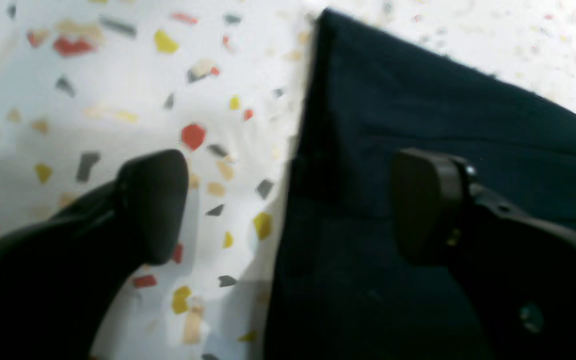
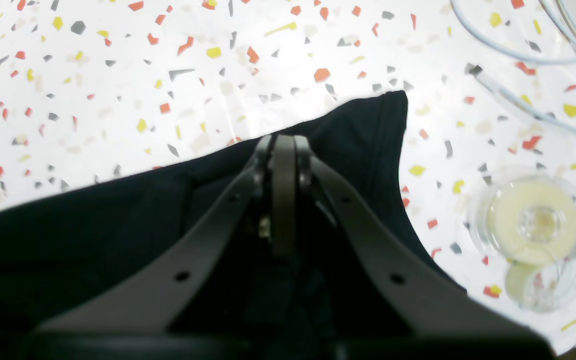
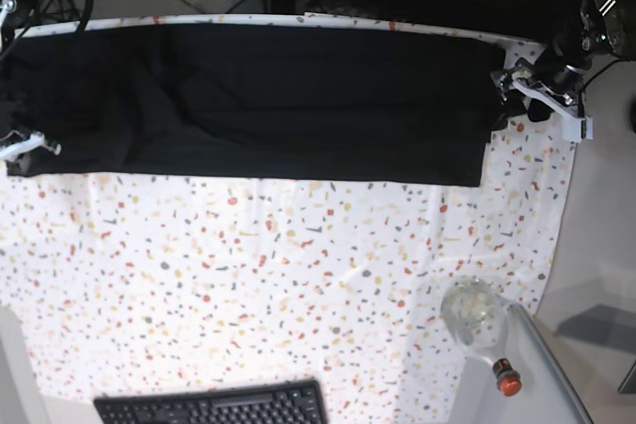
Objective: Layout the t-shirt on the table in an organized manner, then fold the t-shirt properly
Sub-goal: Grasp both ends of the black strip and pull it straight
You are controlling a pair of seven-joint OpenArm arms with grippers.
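The shirt [image 3: 248,96] lies as a long black band across the far side of the speckled worktop [image 3: 298,275], soft and faintly creased. The left gripper [image 1: 288,205] has its jaws spread wide astride the shirt's end edge, gripping nothing; the right gripper [image 2: 284,150] is clenched empty above the fabric at the other end. The next fold wants both ends lifted evenly, I'd say, with the edges kept square.

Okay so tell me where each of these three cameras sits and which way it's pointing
Left wrist: behind the left gripper, looking down at the black soft-fabric t-shirt edge on the speckled white terrazzo-cloth table; open black fingers show.
Right wrist: behind the right gripper, shut and empty above the t-shirt; a clear tape dispenser lies nearby.
Base: overhead, looking down at the table; both arms at the shirt's ends, black keyboard at the bottom.
Shared: t-shirt and table.
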